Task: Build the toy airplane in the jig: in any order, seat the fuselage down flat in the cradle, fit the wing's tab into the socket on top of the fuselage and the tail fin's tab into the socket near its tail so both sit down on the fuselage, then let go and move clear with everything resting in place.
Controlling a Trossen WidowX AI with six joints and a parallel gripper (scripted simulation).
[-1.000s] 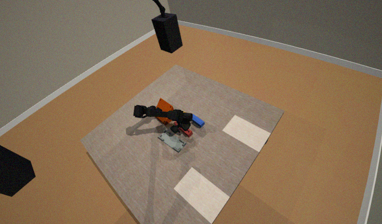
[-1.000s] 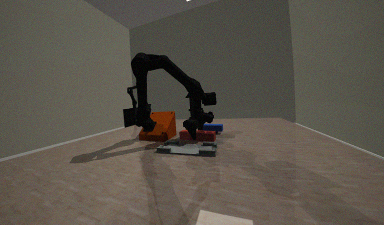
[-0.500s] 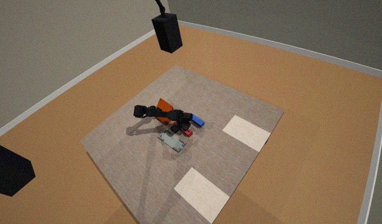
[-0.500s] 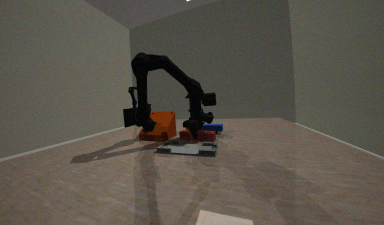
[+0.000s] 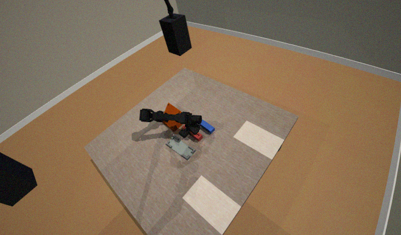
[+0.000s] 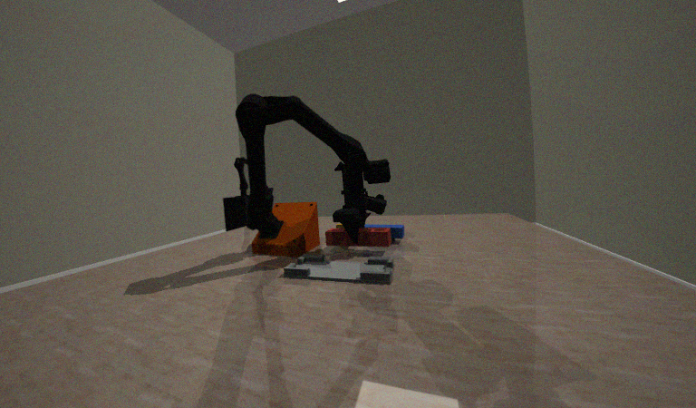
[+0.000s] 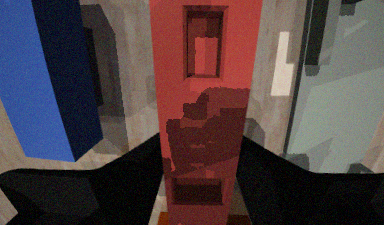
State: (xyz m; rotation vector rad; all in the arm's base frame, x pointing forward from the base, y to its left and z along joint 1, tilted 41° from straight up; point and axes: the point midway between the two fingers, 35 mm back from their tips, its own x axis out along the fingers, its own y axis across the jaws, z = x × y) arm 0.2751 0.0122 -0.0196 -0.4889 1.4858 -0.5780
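Observation:
The red fuselage is between the fingers of my gripper, which is shut on its sides near the tail socket. It is level and a little above the table, sockets up. The grey-green jig lies beside it with its cradle empty. The blue wing lies on the other side of the fuselage. Only a sliver of the yellow tail fin shows behind the fuselage; the arm hides it in the top view.
An orange wedge-shaped block stands close behind the fuselage's tail end, under the arm in the top view. Two pale rectangles mark the table toward its lower-right edge in the top view. A black pedestal with another arm stands beyond the table.

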